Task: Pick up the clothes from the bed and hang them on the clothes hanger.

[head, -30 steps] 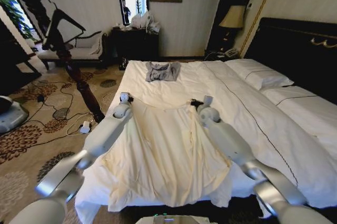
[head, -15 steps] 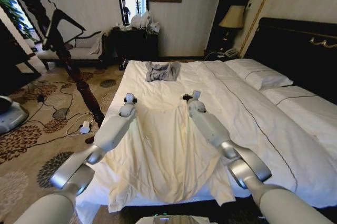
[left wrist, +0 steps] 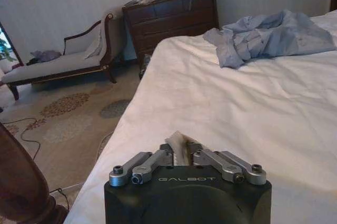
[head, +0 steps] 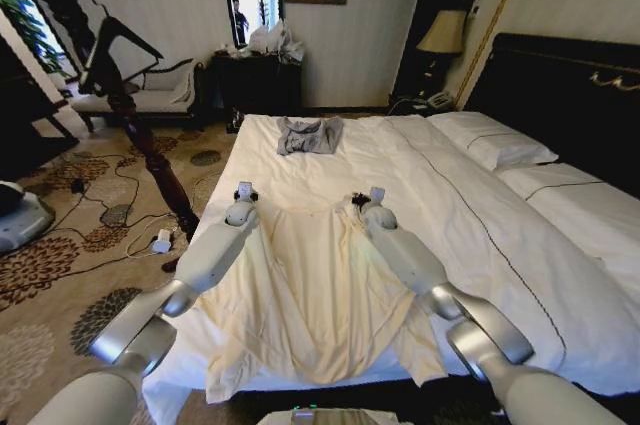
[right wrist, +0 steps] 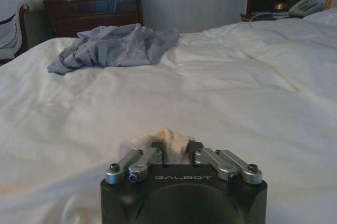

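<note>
The cream clothes (head: 310, 295) lie spread on the near part of the bed (head: 480, 205), sagging in folds between my two arms. My left gripper (head: 243, 195) is starting to open at one top corner of the clothes, with a tuft of cream fabric (left wrist: 178, 147) still in its jaws. At the other top corner my right gripper (head: 366, 199) is opening around a bunch of the same fabric (right wrist: 171, 145). A slim black triangular shape, which looks like the clothes hanger (head: 118, 45), hangs on a dark wooden post to the left of the bed.
A smaller grey garment (head: 309, 134) lies crumpled at the far end of the duvet. White pillows (head: 495, 140) and the black headboard are on the right. Patterned carpet with cables (head: 110, 215), a chaise (head: 150, 95) and a dark dresser (head: 255, 75) lie to the left and beyond.
My right gripper has moved inward toward the left one. The garment's top edge has drawn together and its sides now fall in deeper folds. The left gripper shifted only slightly.
</note>
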Robot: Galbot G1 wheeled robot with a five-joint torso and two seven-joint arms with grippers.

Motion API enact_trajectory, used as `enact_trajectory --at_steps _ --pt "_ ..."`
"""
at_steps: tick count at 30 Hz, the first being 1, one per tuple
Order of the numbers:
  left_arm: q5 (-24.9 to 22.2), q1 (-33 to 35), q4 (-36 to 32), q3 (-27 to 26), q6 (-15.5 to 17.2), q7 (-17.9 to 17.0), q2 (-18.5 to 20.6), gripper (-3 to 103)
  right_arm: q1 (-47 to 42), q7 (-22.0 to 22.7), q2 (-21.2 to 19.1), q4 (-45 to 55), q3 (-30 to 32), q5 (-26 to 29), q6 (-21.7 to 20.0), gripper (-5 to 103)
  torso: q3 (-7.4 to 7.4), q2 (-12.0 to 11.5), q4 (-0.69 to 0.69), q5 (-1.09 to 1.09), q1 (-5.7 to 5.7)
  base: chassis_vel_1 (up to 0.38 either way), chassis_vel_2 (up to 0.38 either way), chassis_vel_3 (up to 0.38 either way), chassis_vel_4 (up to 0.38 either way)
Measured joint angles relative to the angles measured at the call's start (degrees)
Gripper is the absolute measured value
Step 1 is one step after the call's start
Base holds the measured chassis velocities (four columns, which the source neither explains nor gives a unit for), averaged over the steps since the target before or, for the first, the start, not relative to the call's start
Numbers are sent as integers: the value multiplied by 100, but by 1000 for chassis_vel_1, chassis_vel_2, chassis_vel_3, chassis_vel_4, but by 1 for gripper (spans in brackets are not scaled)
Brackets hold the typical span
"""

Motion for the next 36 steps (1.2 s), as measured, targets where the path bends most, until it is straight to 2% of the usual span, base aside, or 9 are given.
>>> enact_trajectory --at_steps 2,6,10,14,18,24,28,31,36 --pt "-76 49 -118 7 2 6 80 24 -77 -15 -104 105 13 49 5 28 0 0 0 2 0 0 0 0 0" --pt "-207 206 -369 9 6 14 279 36 -235 -100 -403 395 47 202 51 44 0 0 3 0 0 0 0 0 0" --pt "-263 381 -694 14 -51 41 517 57 -380 -296 -715 781 -25 415 100 61 0 0 1 1 0 0 0 0 0" --pt "-326 487 -932 14 -86 49 633 63 -438 -321 -762 967 -48 506 104 71 0 0 2 1 0 0 0 0 0" --pt "-359 817 -1509 -116 -332 150 878 84 -609 -225 -809 1383 24 628 121 93 0 0 3 1 0 0 0 0 0" --pt "-289 1608 -2229 -641 -883 244 1232 100 -1095 -176 -1087 2060 461 625 292 100 0 0 1 2 0 0 0 0 0" --pt "-138 2138 -2638 -985 -1131 352 1477 100 -1549 -175 -1297 2604 848 612 365 100 0 0 2 -1 0 0 0 0 0" --pt "136 3233 -3458 -1654 -1387 461 1841 100 -2691 -208 -1653 3593 1571 266 456 100 0 0 -1 0 -1 0 0 0 0" --pt "441 4313 -4275 -2417 -1824 654 1948 100 -3764 -240 -1880 4505 2248 -268 543 100 -1 1 2 0 -2 0 0 0 0"
